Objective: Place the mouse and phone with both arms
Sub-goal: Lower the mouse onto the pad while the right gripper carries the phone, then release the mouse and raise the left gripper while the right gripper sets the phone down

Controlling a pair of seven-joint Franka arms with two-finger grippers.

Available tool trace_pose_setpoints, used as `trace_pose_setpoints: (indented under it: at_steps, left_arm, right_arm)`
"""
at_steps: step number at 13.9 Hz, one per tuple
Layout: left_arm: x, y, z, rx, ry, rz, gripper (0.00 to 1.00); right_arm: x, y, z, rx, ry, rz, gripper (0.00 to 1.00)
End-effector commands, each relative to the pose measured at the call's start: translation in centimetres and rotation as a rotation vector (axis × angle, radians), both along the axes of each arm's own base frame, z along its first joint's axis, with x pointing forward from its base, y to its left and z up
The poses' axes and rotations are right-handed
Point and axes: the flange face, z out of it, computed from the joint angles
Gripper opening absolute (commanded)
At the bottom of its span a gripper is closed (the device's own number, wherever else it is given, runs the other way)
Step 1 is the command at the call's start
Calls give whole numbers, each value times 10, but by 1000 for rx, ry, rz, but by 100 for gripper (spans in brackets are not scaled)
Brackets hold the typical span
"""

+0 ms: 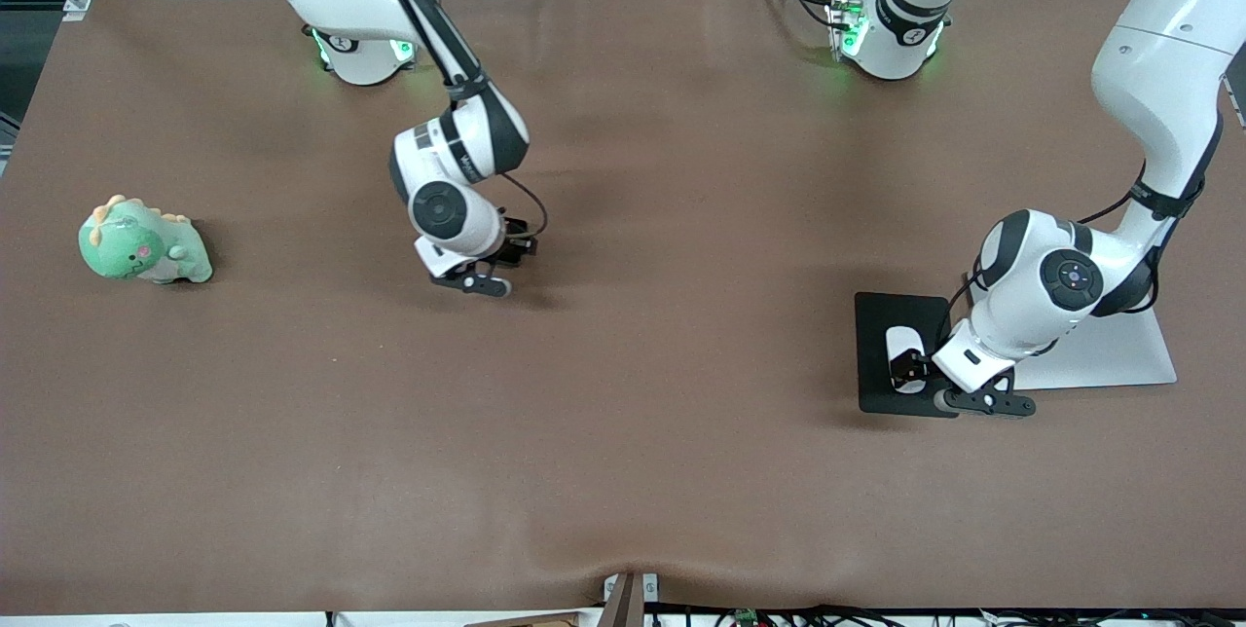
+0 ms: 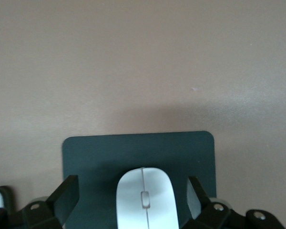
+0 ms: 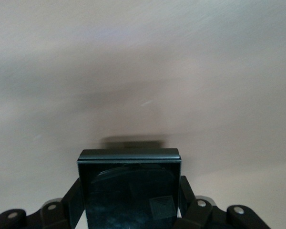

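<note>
The white mouse (image 1: 903, 347) lies on a flat black pad (image 1: 881, 315) toward the left arm's end of the table. My left gripper (image 1: 912, 372) is low over the pad and open. In the left wrist view its gripper (image 2: 133, 183) straddles the mouse (image 2: 145, 198), with a gap on each side. My right gripper (image 1: 484, 278) is over the bare middle of the table. In the right wrist view the right gripper (image 3: 131, 188) is shut on the black glossy phone (image 3: 131, 193), held just above the table, its shadow below. The phone is hidden in the front view.
A green plush dinosaur (image 1: 141, 242) sits toward the right arm's end of the table. A flat pale grey slab (image 1: 1110, 354) lies beside the black pad (image 2: 133, 148), partly under the left arm. The brown table cover (image 1: 681, 461) is bare nearer the front camera.
</note>
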Motion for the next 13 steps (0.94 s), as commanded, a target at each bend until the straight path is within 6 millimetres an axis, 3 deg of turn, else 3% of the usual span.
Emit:
trace_pose_setpoints:
  at_steps: [1, 6, 9, 13]
  left_arm:
    - [1, -7, 27, 65, 44, -29, 100]
    - [8, -12, 70, 139, 158, -27, 100]
    - [4, -19, 102, 181, 145, -36, 100]
    - [-5, -14, 145, 168, 151, -23, 100]
  right_arm:
    - [-3, -50, 10, 18, 10, 38, 0]
    - [13, -146, 5, 28, 10, 138, 0]
    - [24, -214, 6, 36, -1, 198, 0]
    - [29, -278, 1, 61, -16, 214, 0]
